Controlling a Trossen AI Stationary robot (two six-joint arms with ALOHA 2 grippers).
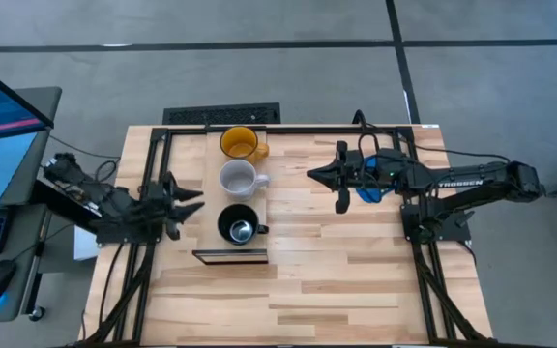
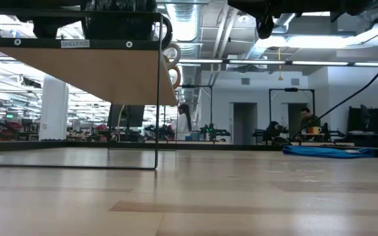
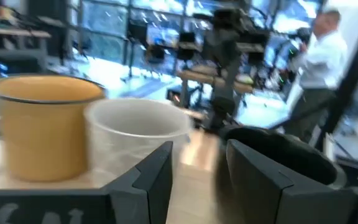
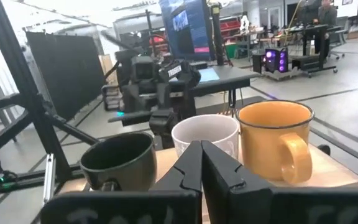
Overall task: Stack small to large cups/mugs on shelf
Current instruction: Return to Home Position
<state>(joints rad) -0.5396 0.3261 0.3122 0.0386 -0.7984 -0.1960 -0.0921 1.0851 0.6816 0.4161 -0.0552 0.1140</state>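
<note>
**Three mugs in line on shelf; both arms clear of them**

The shelf (image 1: 211,159) stands raised over the left half of the counter (image 1: 337,275). Three mugs sit on it in a single row, upright and close together. The yellow mug (image 1: 241,143) is at the far end, the white mug (image 1: 238,179) is in the middle, and the black mug (image 1: 238,225) is nearest the shelf's dark front edge. All handles point toward the right arm.

The left end effector (image 1: 192,201) hangs just left of the shelf, level with the gap between the white and black mugs. Its fingers (image 3: 157,174) are spread apart and grip nothing.

The right end effector (image 1: 310,175) is to the right of the shelf, well apart from the mugs and pointed at the white one. Its fingers (image 4: 188,168) are pressed together and hold nothing.

A flat blue object (image 1: 367,189) lies on the counter under the right arm.
</note>
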